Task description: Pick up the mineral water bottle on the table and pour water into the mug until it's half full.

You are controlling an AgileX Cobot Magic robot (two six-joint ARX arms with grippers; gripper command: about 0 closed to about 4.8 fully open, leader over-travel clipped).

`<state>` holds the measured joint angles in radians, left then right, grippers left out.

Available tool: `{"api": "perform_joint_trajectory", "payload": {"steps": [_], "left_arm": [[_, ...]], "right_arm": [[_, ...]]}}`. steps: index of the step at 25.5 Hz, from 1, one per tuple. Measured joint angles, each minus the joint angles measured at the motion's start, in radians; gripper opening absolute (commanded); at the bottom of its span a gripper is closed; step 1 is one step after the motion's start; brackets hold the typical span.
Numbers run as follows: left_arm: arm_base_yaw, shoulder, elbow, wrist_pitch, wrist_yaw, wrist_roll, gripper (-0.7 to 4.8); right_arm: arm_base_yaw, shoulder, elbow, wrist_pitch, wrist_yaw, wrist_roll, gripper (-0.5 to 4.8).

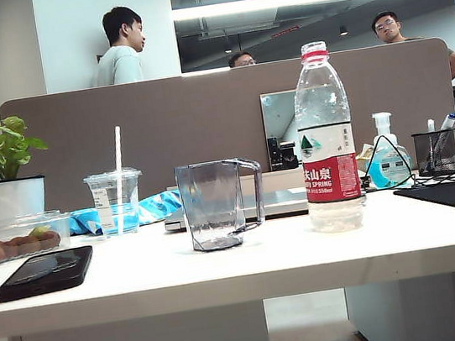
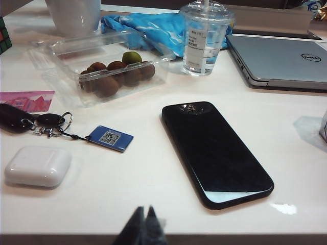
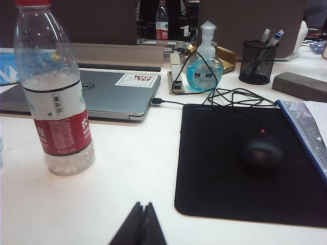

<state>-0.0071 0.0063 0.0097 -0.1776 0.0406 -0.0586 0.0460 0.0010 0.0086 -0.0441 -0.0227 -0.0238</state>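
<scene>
The mineral water bottle stands upright on the white table, right of centre, with its cap off and clear water inside. The right wrist view shows it too. To its left, a hand's width away, stands the grey-tinted mug, which looks empty, handle toward the bottle. My right gripper is shut with nothing in it, well above the table's near edge, apart from the bottle. My left gripper is also shut and empty, at the near edge by a black phone. Neither gripper appears in the exterior view.
On the left are a lidded cup with a straw, a clear box of fruit, keys and a white earbud case. A laptop lies behind the bottle. A black mouse pad with a mouse is on the right, and a pump dispenser and pen holder stand behind.
</scene>
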Motion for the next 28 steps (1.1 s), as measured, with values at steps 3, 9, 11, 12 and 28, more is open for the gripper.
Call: {"api": "perform_joint_trajectory", "payload": {"steps": [3,9,11,12,28], "left_arm": [[0.000,0.000,0.000,0.000,0.000,0.000,-0.04],[0.000,0.000,0.000,0.000,0.000,0.000,-0.04],[0.000,0.000,0.000,0.000,0.000,0.000,-0.04],[0.000,0.000,0.000,0.001,0.000,-0.001,-0.04],[0.000,0.131,0.381,0.087,0.515,-0.177,-0.05]], "right_arm": [[0.000,0.000,0.000,0.000,0.000,0.000,-0.05],[0.000,0.000,0.000,0.000,0.000,0.000,-0.05],[0.000,0.000,0.000,0.000,0.000,0.000,-0.05],[0.000,0.000,0.000,0.000,0.000,0.000,-0.05],[0.002,0.032,0.421,-0.182,-0.166,0.241,-0.05]]}}
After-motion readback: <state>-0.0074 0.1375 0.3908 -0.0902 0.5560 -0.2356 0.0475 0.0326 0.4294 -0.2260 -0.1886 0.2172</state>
